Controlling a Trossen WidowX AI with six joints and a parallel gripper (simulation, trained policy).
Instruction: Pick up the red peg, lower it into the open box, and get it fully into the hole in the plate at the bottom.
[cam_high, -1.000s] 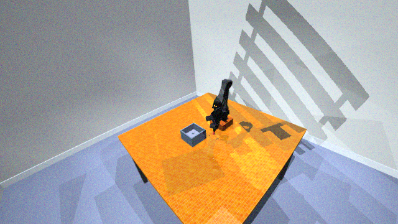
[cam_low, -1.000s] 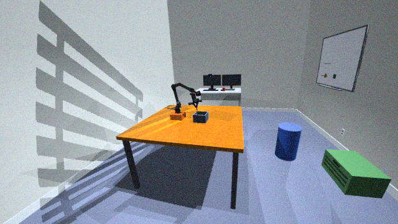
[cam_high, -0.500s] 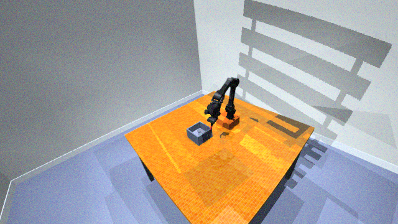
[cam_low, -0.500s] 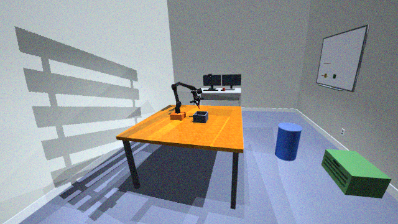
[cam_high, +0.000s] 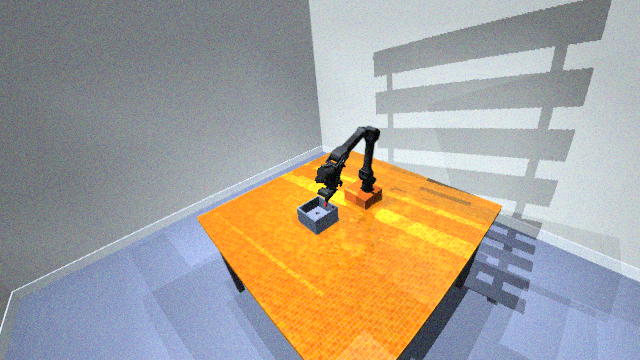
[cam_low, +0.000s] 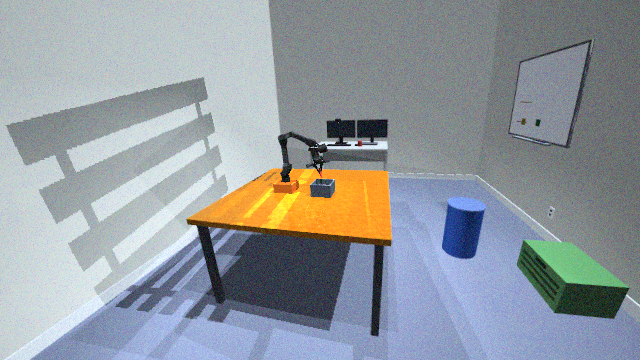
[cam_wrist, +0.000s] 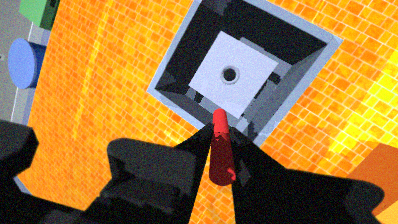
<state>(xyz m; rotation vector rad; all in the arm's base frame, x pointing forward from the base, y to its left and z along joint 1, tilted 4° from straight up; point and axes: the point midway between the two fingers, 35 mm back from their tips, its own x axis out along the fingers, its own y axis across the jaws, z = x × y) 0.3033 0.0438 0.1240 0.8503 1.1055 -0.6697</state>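
My gripper (cam_high: 327, 200) (cam_low: 320, 171) (cam_wrist: 220, 129) is shut on the red peg (cam_high: 326, 204) (cam_low: 321, 174) (cam_wrist: 221, 155). The peg points down from the fingertips, and its lower end is at about the rim height of the open box or above it, on the side near the arm's base. The grey-blue open box (cam_high: 306, 221) (cam_low: 322, 190) (cam_wrist: 169, 62) stands on the table. Inside it lies the pale plate (cam_wrist: 212, 70) with a round dark hole (cam_wrist: 229, 75) near its middle. In the wrist view the peg's tip is at the plate's near edge, off to the side of the hole.
The arm's orange base block (cam_high: 363, 196) (cam_low: 285, 187) (cam_wrist: 382, 172) stands beside the box on the orange table (cam_high: 350, 285) (cam_low: 300, 215). The box walls rise around the plate on all sides. A blue cylinder (cam_low: 463, 227) and a green cabinet (cam_low: 572, 270) stand on the floor, off the table.
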